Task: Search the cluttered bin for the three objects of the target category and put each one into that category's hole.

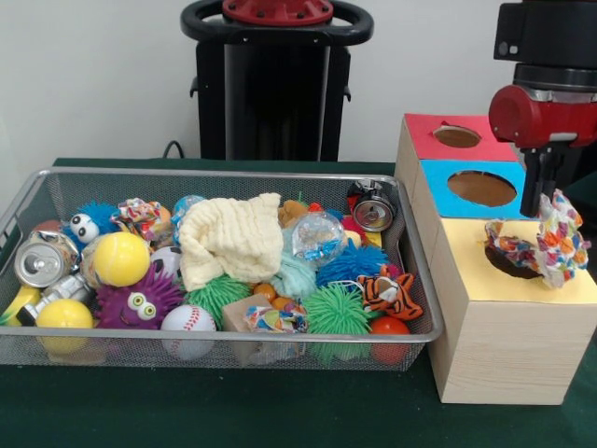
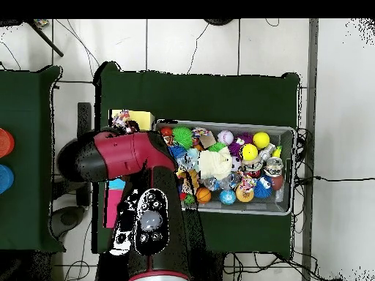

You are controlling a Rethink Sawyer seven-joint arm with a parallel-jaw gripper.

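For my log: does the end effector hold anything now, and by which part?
It cannot be told. The end effector hangs beside the colourful patterned cloth over the yellow hole; contact is unclear.

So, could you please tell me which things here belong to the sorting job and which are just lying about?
Job in hand:
robot's gripper
multicoloured patterned fabric piece over the hole
yellow-topped wooden box
silver wire mesh bin
probably two similar patterned fabric bundles

Lying about:
cream knitted cloth
white baseball
purple spiky toy
tiger-striped toy
silver can
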